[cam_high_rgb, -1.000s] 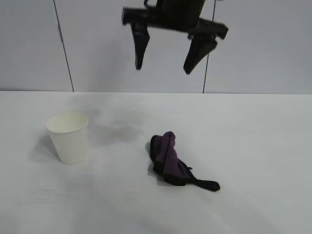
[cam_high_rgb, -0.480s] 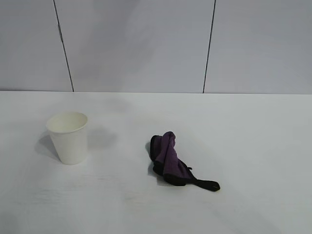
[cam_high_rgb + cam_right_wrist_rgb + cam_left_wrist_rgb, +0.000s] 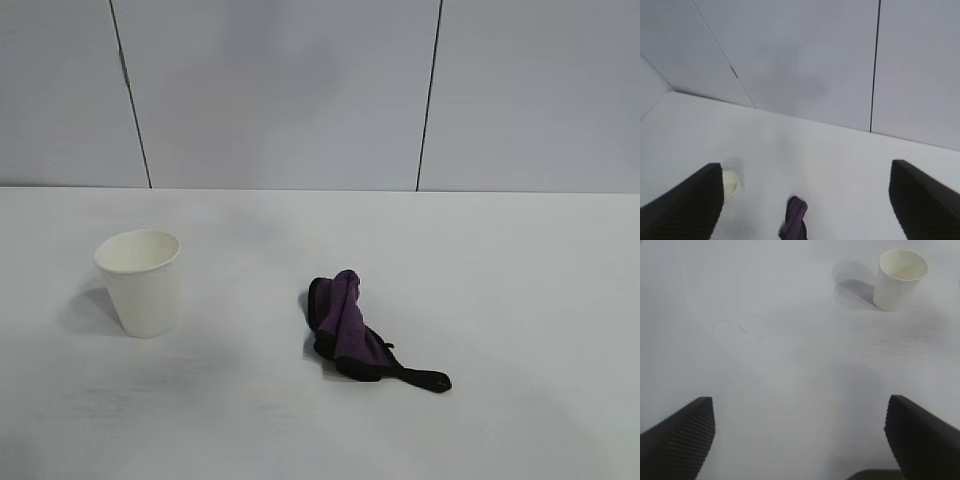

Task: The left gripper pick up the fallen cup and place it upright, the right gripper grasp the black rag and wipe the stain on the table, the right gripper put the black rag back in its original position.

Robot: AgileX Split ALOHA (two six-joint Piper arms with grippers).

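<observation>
- Left wrist view first: the left gripper (image 3: 800, 440) has its jaws spread wide with nothing between them, just bare desk (image 3: 780, 365) underneath.
- From that same camera the cup (image 3: 900, 279) sits well ahead of the jaws, upright, mouth up, well apart from them.
- Right wrist view: the right gripper (image 3: 805, 200) is also wide open and empty, up high and pointing out over the desk toward the back wall (image 3: 805, 60), so it sees the cup and the black rag (image 3: 795, 222) small and far below.
- Exterior view shows neither arm at all, only the cup (image 3: 141, 282) standing on the left side of the desk (image 3: 520, 280) and the rag (image 3: 355, 335) bunched up near the middle, purple folds with black edging and a thin tail trailing off to the right.
- Cup and rag are apart, not touching.
- I can't spot the stain anywhere; the desk looks plain white in all three views.
- My read: cup is righted, no stain is left showing, and the rag is lying loose, so this looks like the tail end of the job.
- Next move, if any, probably just calls for parking the right arm clear of the rag and cup without bumping either.
</observation>
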